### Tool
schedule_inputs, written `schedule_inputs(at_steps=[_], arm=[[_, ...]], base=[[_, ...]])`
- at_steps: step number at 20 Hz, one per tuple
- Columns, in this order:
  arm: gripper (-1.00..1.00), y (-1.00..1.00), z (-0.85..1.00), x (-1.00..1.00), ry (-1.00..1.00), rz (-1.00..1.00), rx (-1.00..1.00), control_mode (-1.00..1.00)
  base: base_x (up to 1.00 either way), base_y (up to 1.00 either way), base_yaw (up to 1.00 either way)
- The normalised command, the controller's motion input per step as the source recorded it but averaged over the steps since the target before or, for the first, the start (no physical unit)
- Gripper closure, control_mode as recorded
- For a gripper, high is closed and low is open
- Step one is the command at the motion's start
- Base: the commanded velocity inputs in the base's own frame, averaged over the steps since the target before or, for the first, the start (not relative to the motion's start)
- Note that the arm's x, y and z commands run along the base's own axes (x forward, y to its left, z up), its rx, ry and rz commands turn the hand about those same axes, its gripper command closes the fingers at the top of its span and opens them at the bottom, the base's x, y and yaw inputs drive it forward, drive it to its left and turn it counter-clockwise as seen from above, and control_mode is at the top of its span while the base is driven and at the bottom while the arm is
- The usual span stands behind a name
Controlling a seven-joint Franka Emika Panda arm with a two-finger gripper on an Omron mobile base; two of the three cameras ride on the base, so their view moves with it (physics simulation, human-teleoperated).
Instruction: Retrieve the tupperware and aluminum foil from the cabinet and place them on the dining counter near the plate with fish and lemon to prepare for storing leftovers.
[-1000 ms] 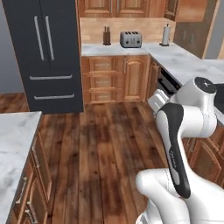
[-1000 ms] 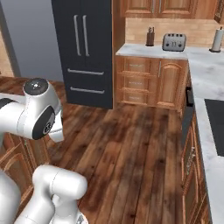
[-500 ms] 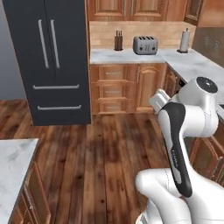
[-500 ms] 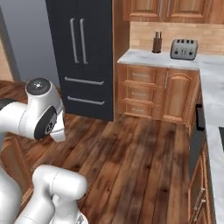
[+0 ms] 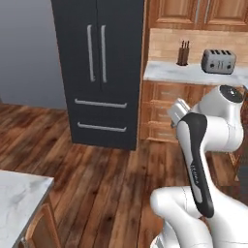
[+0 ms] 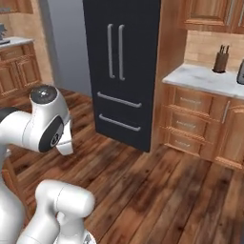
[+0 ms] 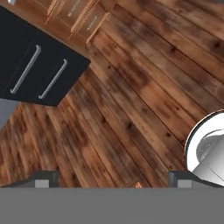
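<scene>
Overhead, wide-open empty gripper (image 7: 113, 178) facing wooden floor (image 7: 144, 92), black fridge (image 7: 30, 65) beyond.

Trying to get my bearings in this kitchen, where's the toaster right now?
The toaster sits on the marble counter at the left base view's upper right, right of the knife block.

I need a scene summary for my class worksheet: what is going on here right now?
The robot is out on the wooden floor of a kitchen, facing a black fridge. Its tool is open, holds nothing and points down at the floor. A knife block and a toaster stand on the counter beside the fridge. Nothing is being handled yet.
</scene>
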Motion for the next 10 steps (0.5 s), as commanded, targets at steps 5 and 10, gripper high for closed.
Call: schedule_inputs(at_steps=[5,10], arm=[[-1.0,0.0,0.0,0.0,0.0,0.0,0.0,1.0],[-1.0,0.0,0.0,0.0,0.0,0.0,0.0,1.0]], base=[[0.92,-0.18,0.67],[0.82,-0.3,0.71]])
